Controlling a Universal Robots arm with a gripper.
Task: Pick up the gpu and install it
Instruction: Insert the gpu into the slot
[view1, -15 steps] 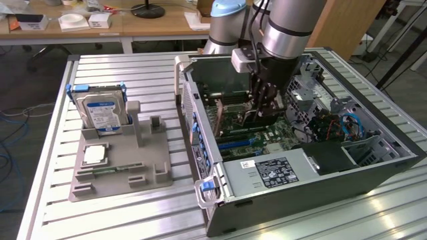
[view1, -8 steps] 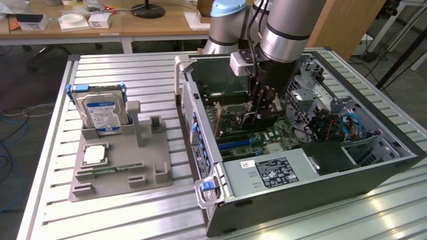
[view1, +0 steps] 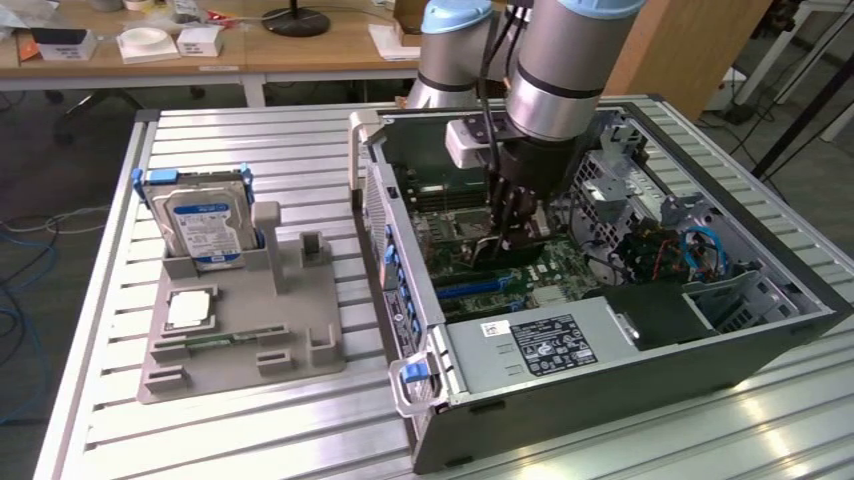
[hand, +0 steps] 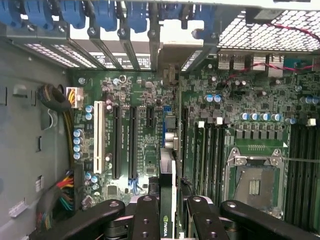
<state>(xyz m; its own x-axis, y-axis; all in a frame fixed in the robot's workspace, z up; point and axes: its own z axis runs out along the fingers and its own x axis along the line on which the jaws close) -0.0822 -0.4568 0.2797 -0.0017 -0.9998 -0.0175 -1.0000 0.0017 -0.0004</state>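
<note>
My gripper (hand: 169, 202) is shut on the gpu (hand: 167, 170), a thin dark card seen edge-on with a green logo near my fingers (hand: 146, 210). The card hangs just above the green motherboard (hand: 250, 125), in line with the expansion slots beside the long black slot (hand: 132, 142). Whether its edge touches a slot I cannot tell. In the exterior view the gripper (view1: 514, 240) reaches down into the open computer case (view1: 601, 400), holding the gpu (view1: 507, 255) over the board.
A white slot (hand: 98, 135) and the empty CPU socket (hand: 255, 185) flank the card. Cable bundles (hand: 55, 195) lie along the case wall. The power supply (view1: 534, 345) is nearby. Outside the case, a grey fixture (view1: 240, 340) holds the hard drive (view1: 200, 215).
</note>
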